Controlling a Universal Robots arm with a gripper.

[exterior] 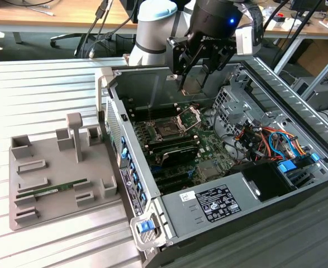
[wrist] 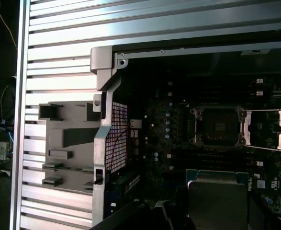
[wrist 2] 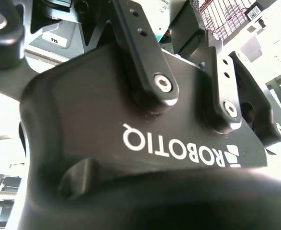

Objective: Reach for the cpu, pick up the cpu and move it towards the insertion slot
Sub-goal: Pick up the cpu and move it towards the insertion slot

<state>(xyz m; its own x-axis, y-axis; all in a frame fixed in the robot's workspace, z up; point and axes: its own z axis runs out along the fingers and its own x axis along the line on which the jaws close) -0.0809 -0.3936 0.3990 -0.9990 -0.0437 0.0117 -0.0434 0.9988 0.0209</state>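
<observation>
My gripper (exterior: 195,77) hangs above the open computer case, shut on the cpu (exterior: 192,84), a thin pale square chip held by its edges between the fingers. In the first wrist view the cpu (wrist: 218,201) shows its silver-cream top with a green rim. The insertion slot (exterior: 167,130) is a dark square socket on the green board, lying below the chip and toward the exterior view's left. Its silver frame (exterior: 189,118) is hinged open beside it. The first wrist view also shows the insertion slot (wrist: 218,125) and its open frame (wrist: 270,129). The gripper's black housing (wrist 2: 145,139) looms close in the second wrist view.
A grey fixture tray (exterior: 35,212) on the slatted table at the exterior view's left holds a green memory stick (exterior: 52,188). The case wall (exterior: 114,120), black memory slots (exterior: 172,149), drive cage (exterior: 233,100), coloured cables (exterior: 264,139) and power supply (exterior: 219,202) surround the socket.
</observation>
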